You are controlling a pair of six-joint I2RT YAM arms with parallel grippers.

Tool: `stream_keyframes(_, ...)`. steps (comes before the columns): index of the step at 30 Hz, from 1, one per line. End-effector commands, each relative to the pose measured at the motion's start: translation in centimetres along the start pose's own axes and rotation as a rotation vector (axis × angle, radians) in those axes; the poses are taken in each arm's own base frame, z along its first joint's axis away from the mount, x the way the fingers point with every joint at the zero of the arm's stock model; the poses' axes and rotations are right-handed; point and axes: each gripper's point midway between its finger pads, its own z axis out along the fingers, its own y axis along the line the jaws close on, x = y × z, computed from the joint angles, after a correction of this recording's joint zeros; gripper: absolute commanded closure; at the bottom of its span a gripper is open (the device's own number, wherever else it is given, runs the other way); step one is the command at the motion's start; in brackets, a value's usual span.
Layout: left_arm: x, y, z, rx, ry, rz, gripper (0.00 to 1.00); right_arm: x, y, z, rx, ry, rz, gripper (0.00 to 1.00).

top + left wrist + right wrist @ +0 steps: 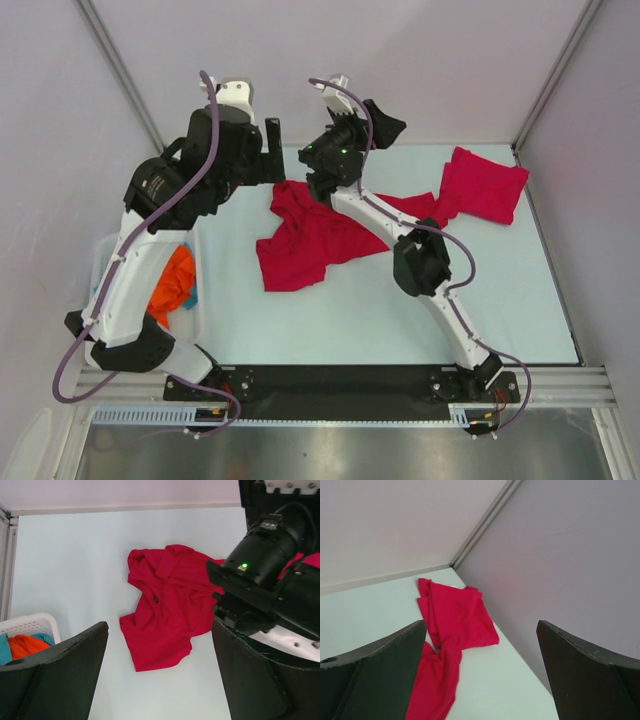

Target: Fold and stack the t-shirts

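Note:
One crimson t-shirt lies crumpled in the middle of the table, and a strip of it reaches toward the back right. A second t-shirt lies folded flat in the back right corner. My left gripper hangs open above the table just left of the crumpled shirt, with nothing between its fingers. My right gripper is raised over the back of the table, open and empty, and points toward the folded shirt.
A white basket with orange cloth and teal cloth stands at the left edge. The right arm crosses over the crumpled shirt. Grey walls close the back and both sides.

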Motion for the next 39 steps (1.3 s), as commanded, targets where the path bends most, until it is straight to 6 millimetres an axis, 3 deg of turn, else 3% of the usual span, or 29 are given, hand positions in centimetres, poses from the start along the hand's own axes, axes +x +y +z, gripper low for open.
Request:
stream_keyframes(1,-1.0,0.8,-1.0,0.011,-0.036,-0.043,0.10,4.6,2.3,-1.0,-0.058,0.258,0.054,0.01)
stream_keyframes(7,-0.9,0.6,-0.8,0.019,-0.034,-0.041,0.10,9.8,5.4,1.7,0.004,0.300,-0.168,0.00)
stream_keyframes(12,-0.6,0.8,-0.4,0.017,-0.030,-0.040,0.10,13.3,4.6,5.2,0.071,0.357,-0.300,0.00)
stream_keyframes(18,-0.6,0.8,0.0,0.017,-0.030,-0.041,0.10,19.9,3.3,9.3,0.154,0.455,-0.502,0.00)
stream_keyframes(21,-0.5,0.6,0.3,0.021,-0.024,-0.041,0.10,20.6,2.2,9.7,0.158,0.465,-0.480,0.02)
stream_keyframes(27,-0.1,0.1,1.2,0.028,-0.006,-0.039,0.10,19.3,1.3,10.0,0.164,0.461,-0.418,0.05)
stream_keyframes(31,-0.5,0.6,0.8,0.022,-0.018,-0.037,0.10,20.9,0.2,11.4,0.202,0.492,-0.424,0.09)
stream_keyframes(35,-0.4,1.2,0.7,0.011,-0.019,-0.038,0.09,22.1,-2.8,13.3,0.258,0.537,-0.397,0.10)
stream_keyframes(39,-0.2,1.2,1.0,0.018,-0.018,-0.044,0.09,20.9,-4.3,13.4,0.267,0.536,-0.347,0.09)
